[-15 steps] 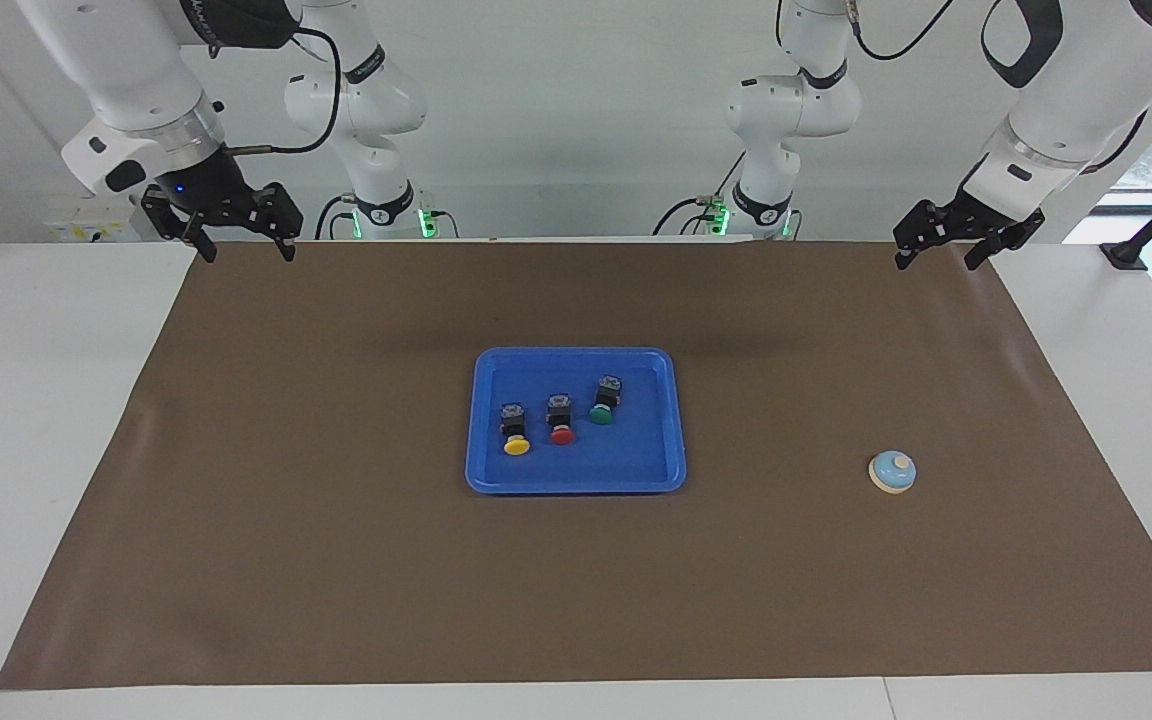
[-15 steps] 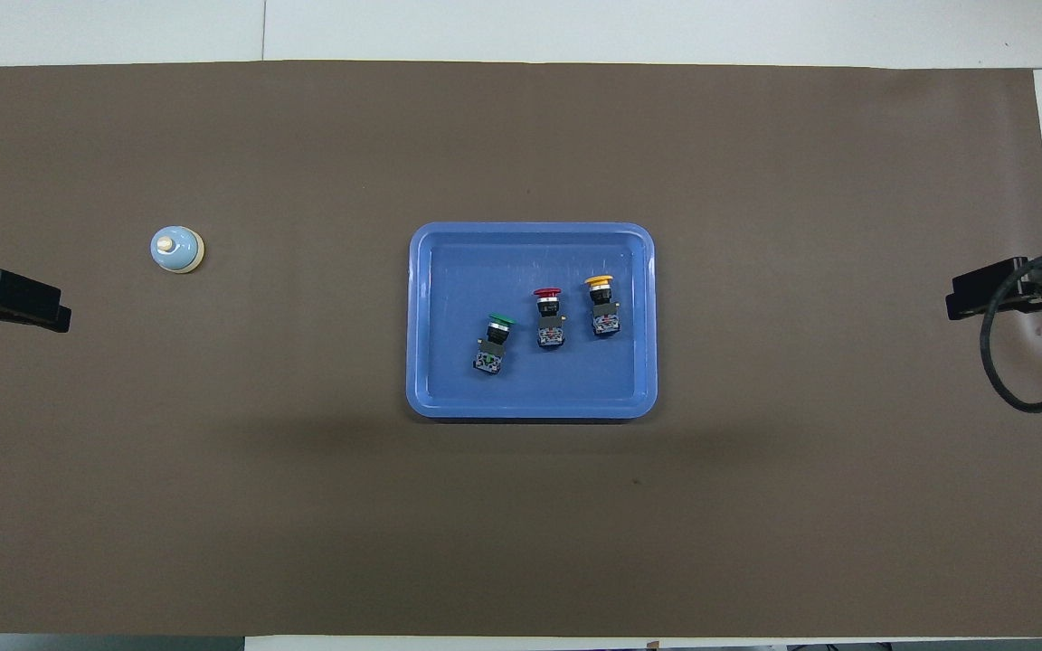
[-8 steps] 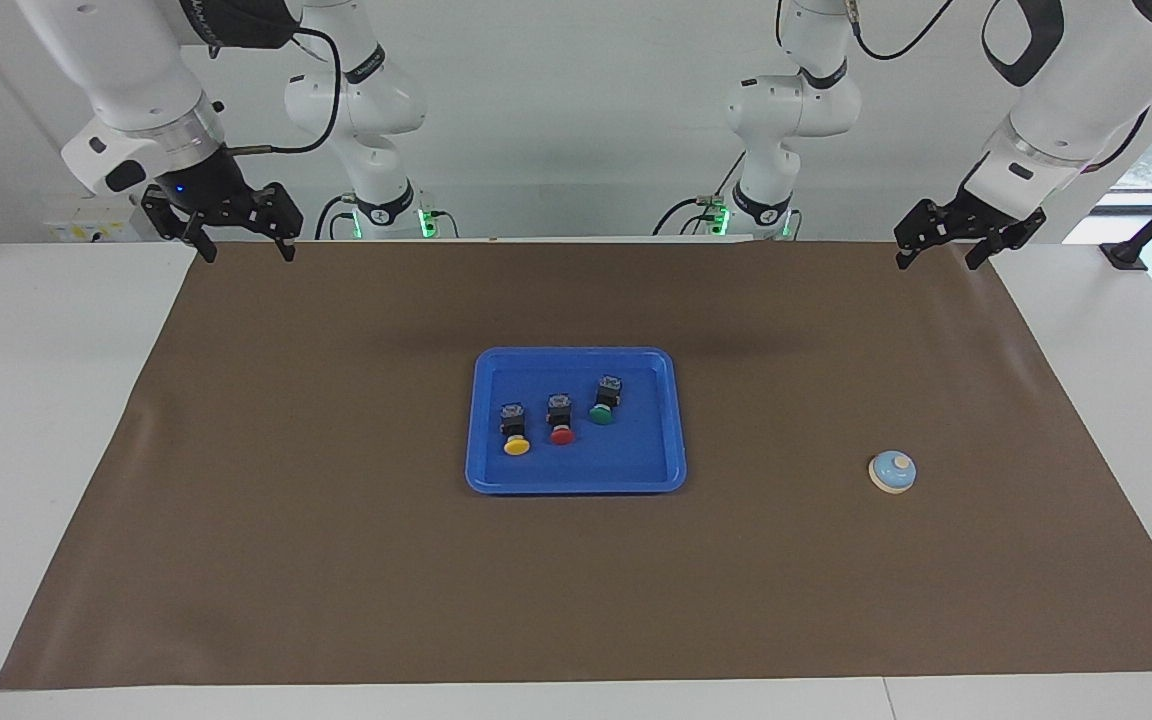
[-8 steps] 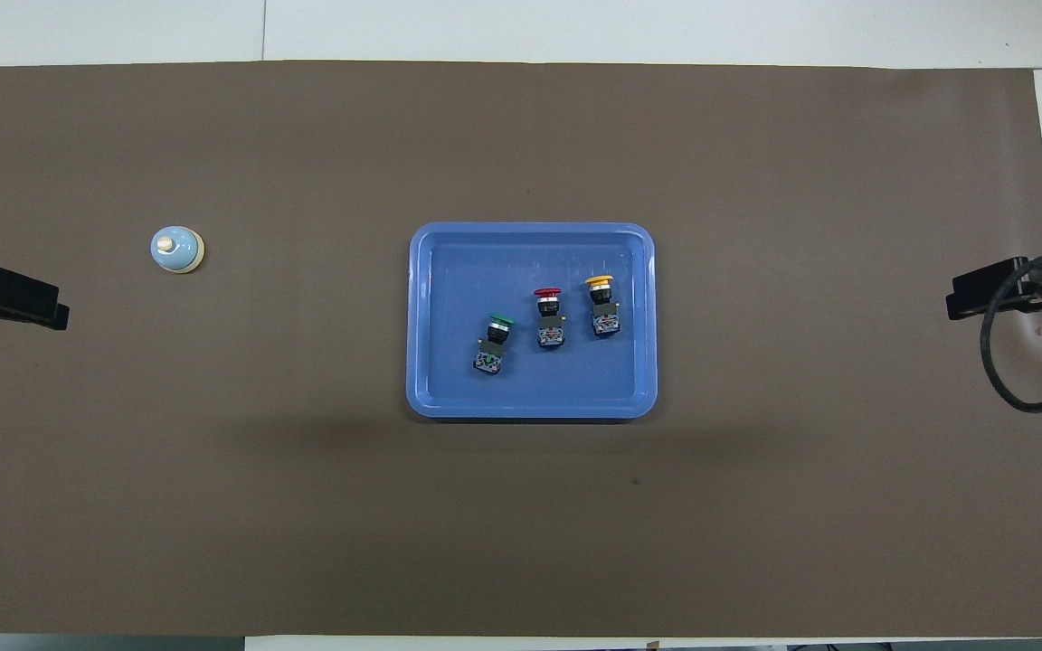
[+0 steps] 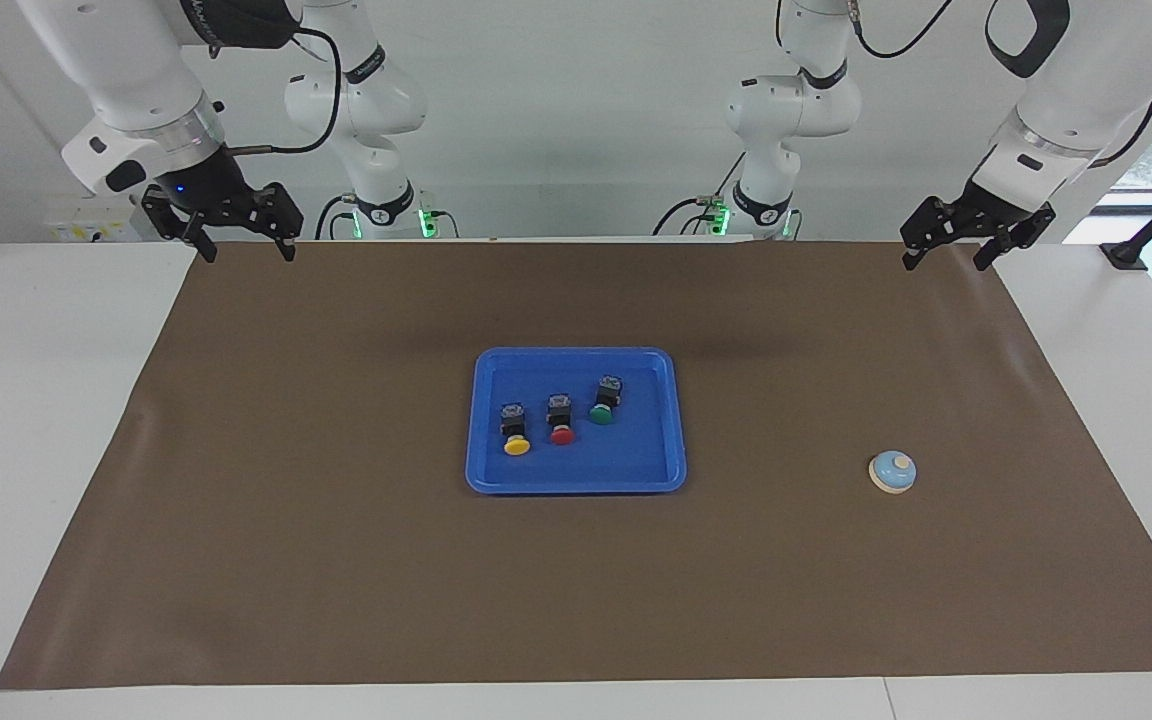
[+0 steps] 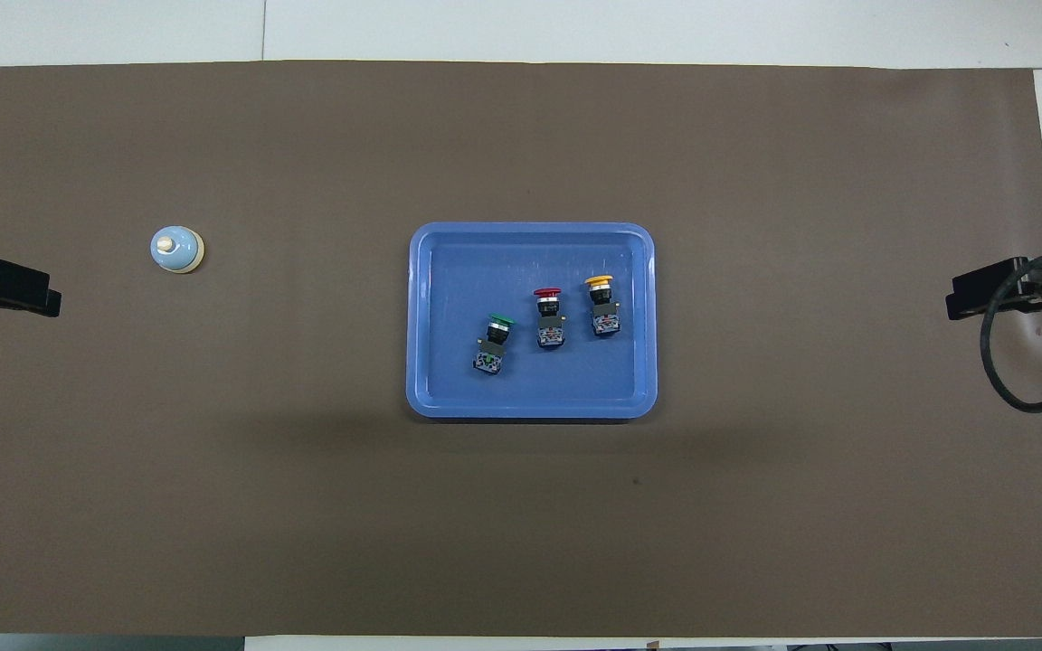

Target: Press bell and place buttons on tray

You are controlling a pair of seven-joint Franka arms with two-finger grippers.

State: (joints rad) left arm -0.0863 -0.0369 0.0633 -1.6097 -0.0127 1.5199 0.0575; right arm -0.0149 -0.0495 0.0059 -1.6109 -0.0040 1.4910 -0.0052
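Only the facing view shows both claws whole: the left gripper (image 5: 946, 255) and right gripper (image 5: 244, 246) hang empty, fingers apart, over the mat's (image 5: 336, 560) ends; overhead, just their tips appear. There the tray (image 6: 421, 316) sits centre, holding the green button (image 6: 496, 341), red button (image 6: 548, 315) and yellow button (image 6: 602, 304). The bell (image 6: 177, 250) stands at nine o'clock from it. No writing is legible.

White jointed arms, black cables, black tools, green base lights
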